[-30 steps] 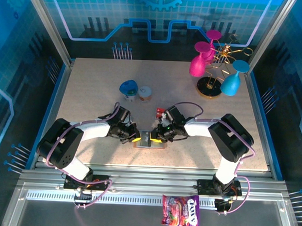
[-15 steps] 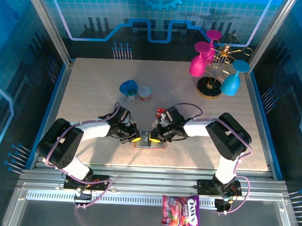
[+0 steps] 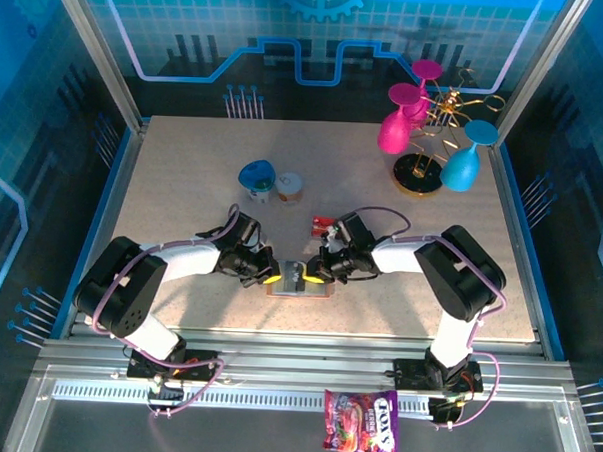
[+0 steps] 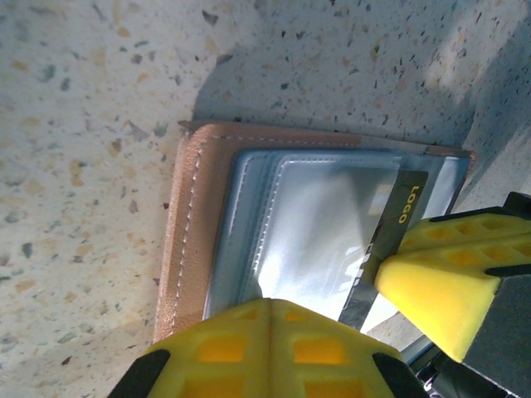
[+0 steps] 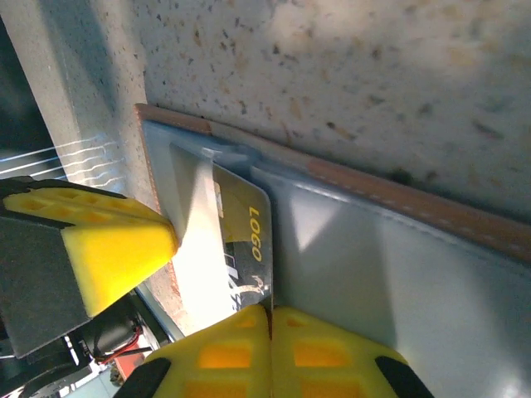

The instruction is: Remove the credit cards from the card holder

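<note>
We see the wallet (image 3: 301,290) lying open and flat on the table (image 3: 183,181), at 6 o'clock, close to the near edge. The left claw (image 3: 277,277) sits at the wallet's 9 o'clock side. It is squeezed tight with nothing in it, and its tip presses on the pale inside. The right claw (image 5: 270,348) sits at 3 o'clock. It is pinched on the edge of a dark grey card (image 5: 241,240) that sticks partway out of a pocket. A red card (image 3: 324,226) lies on the table at 1 o'clock from the wallet, a little apart.

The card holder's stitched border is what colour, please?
Tan brown; the card holder shows best in left wrist view.
</note>
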Controlling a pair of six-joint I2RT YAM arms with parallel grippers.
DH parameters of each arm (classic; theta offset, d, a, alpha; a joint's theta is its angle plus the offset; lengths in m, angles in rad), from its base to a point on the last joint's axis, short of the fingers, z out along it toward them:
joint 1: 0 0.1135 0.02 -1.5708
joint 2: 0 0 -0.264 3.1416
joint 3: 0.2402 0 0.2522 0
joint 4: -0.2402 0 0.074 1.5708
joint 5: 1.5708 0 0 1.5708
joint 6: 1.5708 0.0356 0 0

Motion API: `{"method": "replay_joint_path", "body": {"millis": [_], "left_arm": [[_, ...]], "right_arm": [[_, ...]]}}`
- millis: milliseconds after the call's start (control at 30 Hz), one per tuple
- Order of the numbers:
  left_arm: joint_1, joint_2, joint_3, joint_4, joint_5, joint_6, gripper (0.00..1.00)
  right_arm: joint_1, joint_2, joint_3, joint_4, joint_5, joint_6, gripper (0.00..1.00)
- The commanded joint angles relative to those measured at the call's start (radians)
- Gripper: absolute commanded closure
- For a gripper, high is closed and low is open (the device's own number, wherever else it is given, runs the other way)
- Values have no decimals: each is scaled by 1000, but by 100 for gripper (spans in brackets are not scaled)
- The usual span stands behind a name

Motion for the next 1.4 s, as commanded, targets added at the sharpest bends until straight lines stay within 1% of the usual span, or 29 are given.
{"method": "replay_joint_path", "body": {"millis": [0,200,433,767,900,1000,1133,1367], "left_arm": [[-6,25,7,-80,-18,24,96],[-6,24,9,-79,-19,22,96],[-6,22,9,-78,-20,22,96],[-6,25,13,-72,-16,22,96],[-6,26,17,-71,-14,21,96],[-6,27,18,-70,-14,22,96],[-6,26,17,-66,-10,24,96],[-5,29,17,-62,-5,27,96]], "right_arm": [[-34,-35,-24,-68,0,-46,92],[-71,-75,-8,-191,15,-128,93],[-79,-97,27,-287,45,-178,93],[-66,-108,46,-277,57,-145,93],[-39,-97,70,-278,55,-125,86],[-18,-97,75,-275,56,-109,84],[3,-100,111,-286,65,-97,83],[14,-113,113,-314,87,-94,84]]}}
